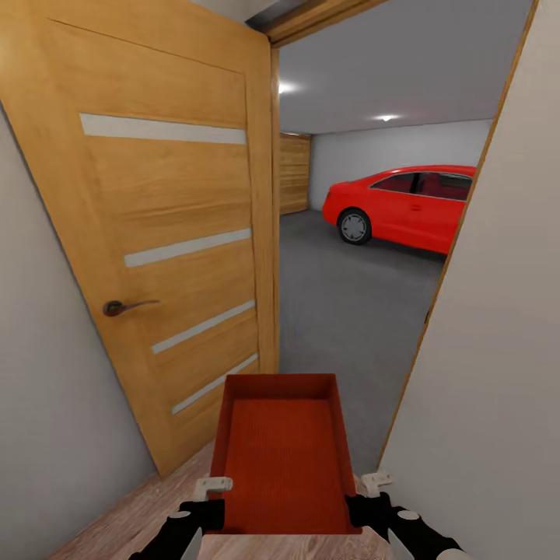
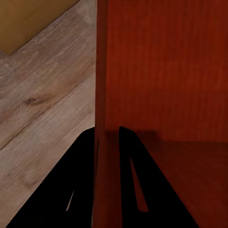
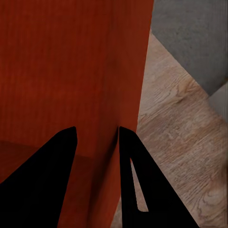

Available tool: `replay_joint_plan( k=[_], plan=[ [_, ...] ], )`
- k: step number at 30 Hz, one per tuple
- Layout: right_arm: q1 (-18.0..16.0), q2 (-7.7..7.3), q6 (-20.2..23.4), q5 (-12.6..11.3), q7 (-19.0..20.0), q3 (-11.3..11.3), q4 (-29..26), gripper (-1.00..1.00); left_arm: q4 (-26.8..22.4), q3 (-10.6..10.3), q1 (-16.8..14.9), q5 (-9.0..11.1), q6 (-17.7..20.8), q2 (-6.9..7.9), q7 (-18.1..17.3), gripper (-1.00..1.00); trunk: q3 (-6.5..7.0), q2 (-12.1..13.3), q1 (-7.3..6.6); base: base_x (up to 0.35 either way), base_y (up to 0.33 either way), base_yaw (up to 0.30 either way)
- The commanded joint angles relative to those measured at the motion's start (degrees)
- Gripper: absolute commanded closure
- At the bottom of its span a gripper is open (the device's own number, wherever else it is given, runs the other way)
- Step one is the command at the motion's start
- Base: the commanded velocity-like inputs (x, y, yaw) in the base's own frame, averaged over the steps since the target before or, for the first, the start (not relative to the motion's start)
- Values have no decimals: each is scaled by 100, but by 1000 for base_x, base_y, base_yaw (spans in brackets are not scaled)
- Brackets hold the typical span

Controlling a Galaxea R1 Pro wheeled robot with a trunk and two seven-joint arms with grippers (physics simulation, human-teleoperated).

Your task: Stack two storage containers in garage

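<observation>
One storage container [image 1: 284, 459], orange-red w/ ribbed base and low straight walls, is carried in front of the robot, centred low in the head view. It is level, open side up, empty.

Left end effector [image 1: 208, 505]: clenched on the container's left wall. Left wrist view shows the left end effector [image 2: 108, 137] w/ one black finger on the outer face of the wall and one on the inner face; the wall [image 2: 100, 85] runs between them.

Right end effector [image 1: 364, 505]: clenched on the container's right wall. Right wrist view shows the right end effector [image 3: 97, 137] in the same arrangement, one finger inside, one outside, wall [image 3: 128, 71] between.

Position: container is held above light wood-plank flooring [image 1: 132, 509], at a doorway. Its far end points toward the opening.

Surroundings:
- Wooden door [image 1: 171, 233], w/ pale horizontal strips and a dark lever handle [image 1: 124, 307], stands open to the left.
- Pale wall [image 1: 498, 373] stands to the right of the opening.
- Beyond the doorway: garage w/ dark grey concrete floor [image 1: 350, 311], pale grey walls, and ceiling lights.
- Red car [image 1: 408, 206] is parked at the right, well apart from the container.
- Right wrist view: grey floor [image 3: 194, 33] meets the wood planks near the container's corner.
</observation>
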Motion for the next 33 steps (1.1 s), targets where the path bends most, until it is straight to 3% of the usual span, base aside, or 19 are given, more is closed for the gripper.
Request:
replay_joint_plan(
  k=[1,21,26,33],
  plan=[
    [-5,-108,-30,62,230,-85,20,100,-117,244,-4,32,37,269,-12,100,-13,-13,3,53,86,-234],
    [-5,-107,-31,62,232,-85,20,100,-115,244,-4,32,37,269,-12,100,-13,-13,3,193,189,-24],
    [-5,-106,-31,62,232,-85,20,100,-115,242,-4,32,37,269,-12,100,-13,-13,3,42,30,-11],
    [-5,-108,-30,62,232,-85,20,100,-115,242,-4,32,37,269,-13,100,-13,-13,3,2,2,-236]
  ],
)
